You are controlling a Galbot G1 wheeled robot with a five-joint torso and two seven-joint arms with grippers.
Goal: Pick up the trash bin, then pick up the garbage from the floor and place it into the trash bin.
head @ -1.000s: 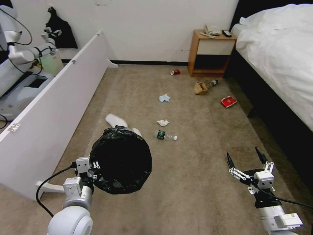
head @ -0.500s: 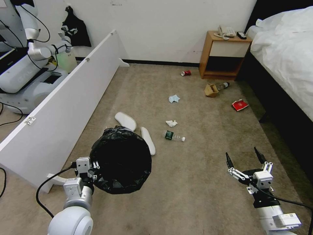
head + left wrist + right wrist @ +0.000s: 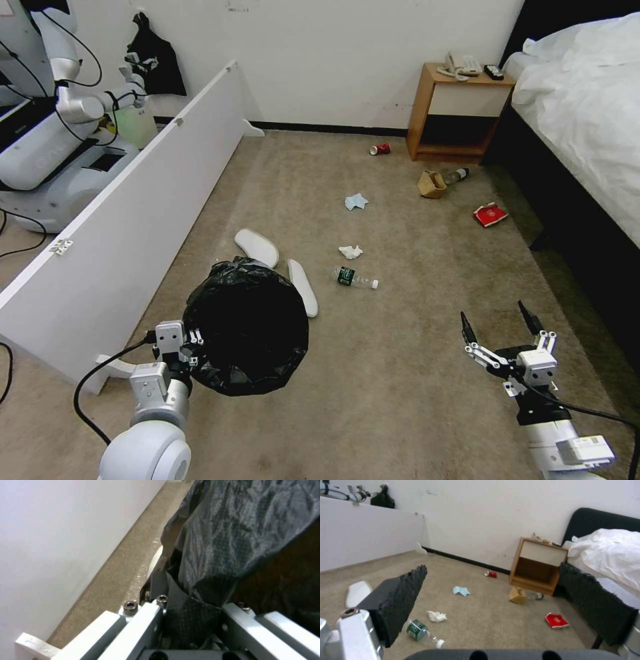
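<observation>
My left gripper (image 3: 190,341) is shut on the rim of the trash bin (image 3: 247,327), a bucket lined with a crinkly black bag (image 3: 233,542), and holds it above the carpet at the lower left. Just beyond the bin lie two white slippers (image 3: 257,247). Farther out on the floor are a clear bottle (image 3: 355,277), a white tissue (image 3: 351,252), a blue mask (image 3: 356,201), a brown paper bag (image 3: 431,184), a red can (image 3: 380,149) and a red packet (image 3: 489,215). At the lower right my right gripper (image 3: 500,325) hangs open and empty over bare carpet.
A long white panel (image 3: 120,227) stands on edge along the left, with another robot (image 3: 53,153) behind it. A wooden nightstand (image 3: 460,113) stands at the far wall and a bed (image 3: 587,113) runs along the right. Open carpet lies between.
The whole view has shifted, so the camera turned; both slippers now show beyond the bin. Both grippers keep their poses, the left still holding the bin.
</observation>
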